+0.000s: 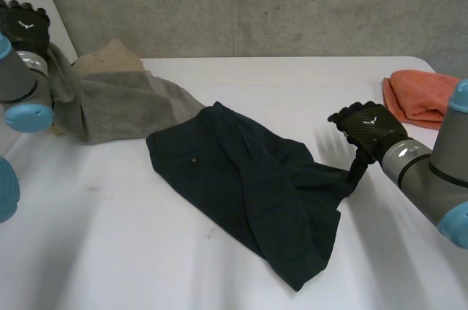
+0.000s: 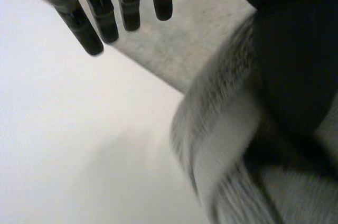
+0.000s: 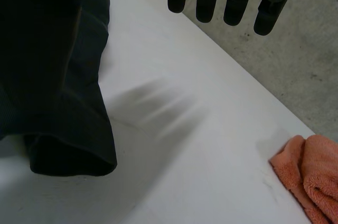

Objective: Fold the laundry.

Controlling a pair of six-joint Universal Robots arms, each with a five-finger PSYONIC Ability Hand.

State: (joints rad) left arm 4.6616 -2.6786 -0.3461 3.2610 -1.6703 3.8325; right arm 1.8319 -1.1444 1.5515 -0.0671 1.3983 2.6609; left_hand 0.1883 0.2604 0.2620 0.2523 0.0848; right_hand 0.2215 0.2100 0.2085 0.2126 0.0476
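Dark shorts lie crumpled in the middle of the white table. My right hand hovers at their right edge with fingers straight and spread. A lifted corner of the shorts hangs at its thumb side, the hem off the table. My left hand is raised at the far left, its fingers straight. A grey towel lies below it, and one end rises up beside its thumb. No finger curls round either cloth.
A folded orange cloth lies at the table's far right edge, past my right hand. A tan cloth sits behind the grey towel. A grey wall runs behind the table.
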